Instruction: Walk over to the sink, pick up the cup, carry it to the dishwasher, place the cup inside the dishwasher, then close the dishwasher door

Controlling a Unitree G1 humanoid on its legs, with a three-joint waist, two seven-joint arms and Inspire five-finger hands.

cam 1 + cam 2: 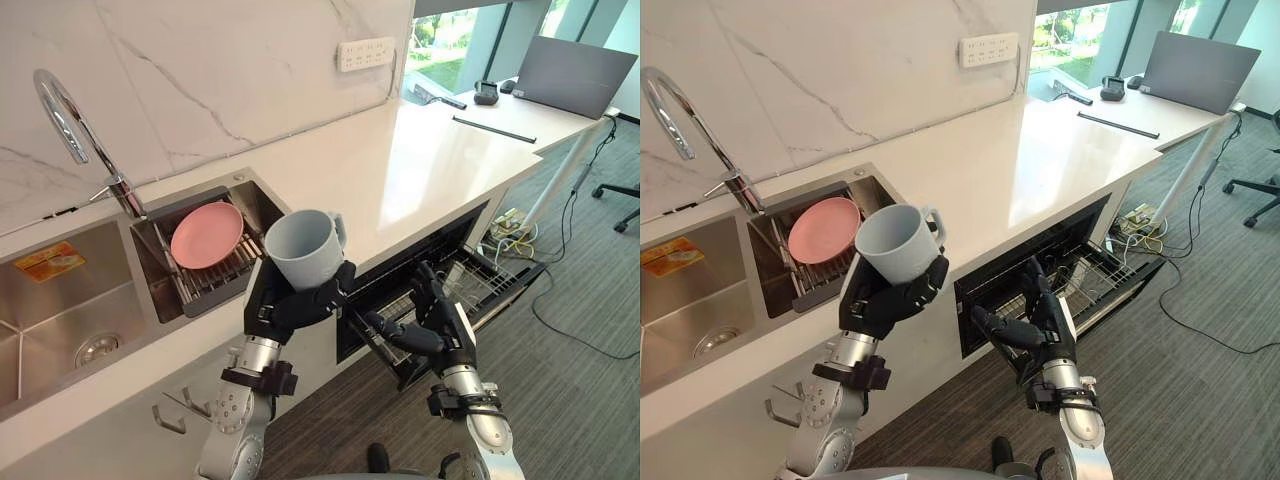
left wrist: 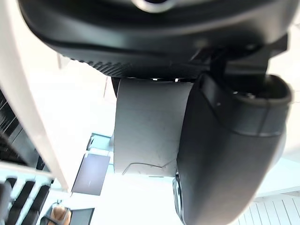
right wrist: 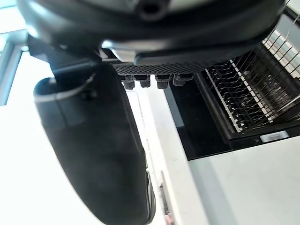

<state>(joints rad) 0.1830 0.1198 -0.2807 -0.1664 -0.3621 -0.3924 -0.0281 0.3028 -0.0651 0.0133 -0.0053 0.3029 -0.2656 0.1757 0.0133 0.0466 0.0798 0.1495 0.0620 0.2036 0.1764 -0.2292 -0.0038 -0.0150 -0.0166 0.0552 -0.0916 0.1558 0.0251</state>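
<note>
My left hand [image 1: 300,300] is shut on a pale grey cup [image 1: 305,247] with a handle, held upright over the counter's front edge; the cup [image 2: 150,126] sits between thumb and fingers in the left wrist view. The dishwasher [image 1: 470,270] under the counter stands open, its wire rack [image 1: 490,280] pulled out to the right. My right hand [image 1: 425,325] hangs in front of that opening, fingers relaxed and holding nothing. The rack [image 3: 248,93] also appears beyond the right hand's fingers [image 3: 150,79].
A pink plate [image 1: 207,235] lies in a drain basket in the small sink basin [image 1: 150,255]. The large sink [image 1: 60,320] and tap [image 1: 75,125] lie to the left. A laptop [image 1: 575,75] sits on the far desk. An office chair [image 1: 620,195] stands at right.
</note>
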